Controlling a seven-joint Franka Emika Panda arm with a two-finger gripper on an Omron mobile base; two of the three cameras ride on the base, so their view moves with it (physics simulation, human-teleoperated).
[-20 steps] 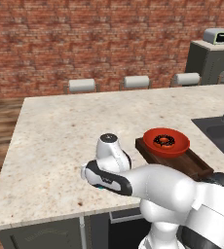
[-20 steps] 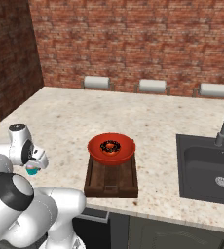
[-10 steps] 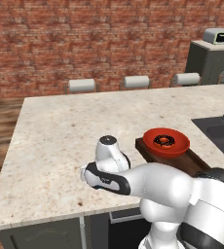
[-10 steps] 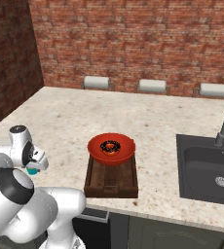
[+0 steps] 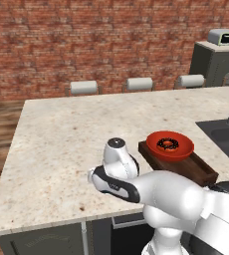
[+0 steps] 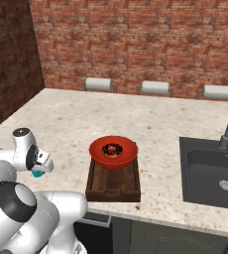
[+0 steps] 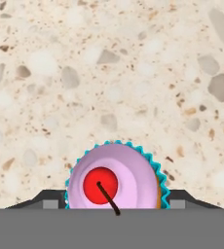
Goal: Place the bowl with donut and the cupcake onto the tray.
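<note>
Red bowl [image 6: 113, 151] with donut [image 6: 112, 148] sitting on the tray [image 6: 112, 180], cupcake [image 7: 115, 182] held just above the speckled worktop [image 7: 114, 73] between the hand's [image 7: 113, 203] fingers

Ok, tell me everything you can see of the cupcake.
The cupcake is small, with smooth pink frosting, a glossy red cherry with a dark stem on top, and a pleated teal wrapper showing around its edge. It is held upright just above the speckled stone counter, seen from above between the two jaws. It is not yet on the tray.
</note>
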